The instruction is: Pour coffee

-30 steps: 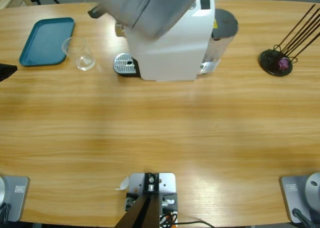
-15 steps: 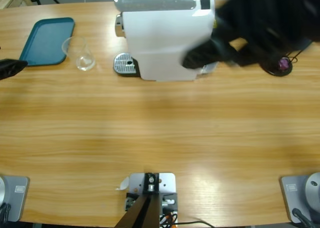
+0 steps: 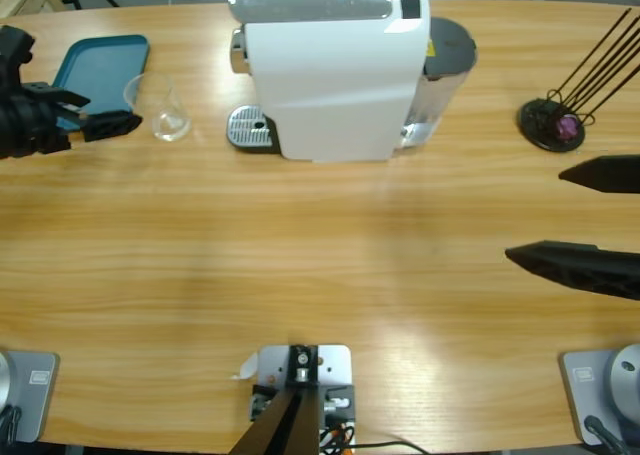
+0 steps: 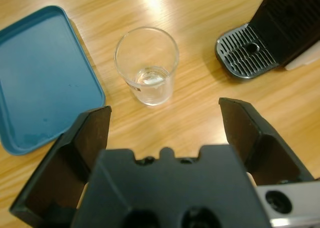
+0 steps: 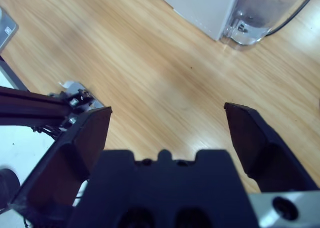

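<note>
The left tool (image 4: 165, 112) stands wide open with nothing between its jaws. In the high view it (image 3: 100, 125) enters from the 9 o'clock edge, one jaw tip reaching toward the glass (image 3: 165, 110). In the left wrist view that clear glass (image 4: 147, 65) stands upright on the bench (image 4: 200, 112) just beyond the gap between the jaws, at about 12 o'clock, touching neither jaw. The glass holds no coffee; only clear glints show at its base. A teal tray (image 4: 42, 77) lies beside the glass at its 9 o'clock, close but apart. At the glass's 2 o'clock in this view sits the round metal drip grate (image 4: 247, 52) at the foot of the coffee machine.

The right tool (image 3: 590, 220) is also wide open and grips nothing; in the high view its two black jaws jut in from the 3 o'clock edge, well apart from everything. Its wrist view looks down on bare bench (image 5: 150, 67), with the white coffee machine (image 5: 200, 5) and its clear water tank (image 5: 260, 12) toward 12 o'clock.

In the high view the coffee machine (image 3: 330, 75) stands at the bench's 12 o'clock, and a black stand with thin rods (image 3: 555, 120) sits at about 2 o'clock.
</note>
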`<action>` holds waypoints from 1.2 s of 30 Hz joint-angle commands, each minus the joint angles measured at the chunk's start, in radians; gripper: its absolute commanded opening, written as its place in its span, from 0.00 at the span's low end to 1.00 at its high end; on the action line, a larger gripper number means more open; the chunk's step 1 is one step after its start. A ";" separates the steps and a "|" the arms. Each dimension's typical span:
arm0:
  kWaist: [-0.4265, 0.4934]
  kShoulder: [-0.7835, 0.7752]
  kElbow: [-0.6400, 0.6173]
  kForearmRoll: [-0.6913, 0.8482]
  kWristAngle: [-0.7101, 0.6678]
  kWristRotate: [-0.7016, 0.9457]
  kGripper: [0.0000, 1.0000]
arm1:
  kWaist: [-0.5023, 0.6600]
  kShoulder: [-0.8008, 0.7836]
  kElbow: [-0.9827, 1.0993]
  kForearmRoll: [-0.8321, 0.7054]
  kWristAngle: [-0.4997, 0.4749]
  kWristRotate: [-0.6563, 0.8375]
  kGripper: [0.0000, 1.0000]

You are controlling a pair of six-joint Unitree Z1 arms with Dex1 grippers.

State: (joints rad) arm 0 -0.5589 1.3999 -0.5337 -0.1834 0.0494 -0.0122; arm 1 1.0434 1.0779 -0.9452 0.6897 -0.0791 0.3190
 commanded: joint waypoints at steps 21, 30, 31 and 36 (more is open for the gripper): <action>0.074 0.369 0.038 -0.402 -0.035 -0.015 0.95 | -0.082 0.007 0.083 -0.032 0.015 -0.039 1.00; 0.074 0.452 0.042 -0.458 -0.056 -0.037 0.94 | -0.089 0.001 0.091 -0.032 0.021 -0.040 1.00; 0.074 0.456 0.042 -0.461 -0.056 -0.038 0.94 | -0.089 -0.001 0.091 -0.030 0.022 -0.040 1.00; 0.084 0.467 0.050 -0.473 -0.058 -0.037 0.70 | -0.092 -0.004 0.091 -0.030 0.022 -0.041 1.00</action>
State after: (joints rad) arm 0 -0.4939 1.8080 -0.5159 -0.6313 0.0087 -0.0332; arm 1 0.9619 1.0761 -0.8901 0.6679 -0.0703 0.2900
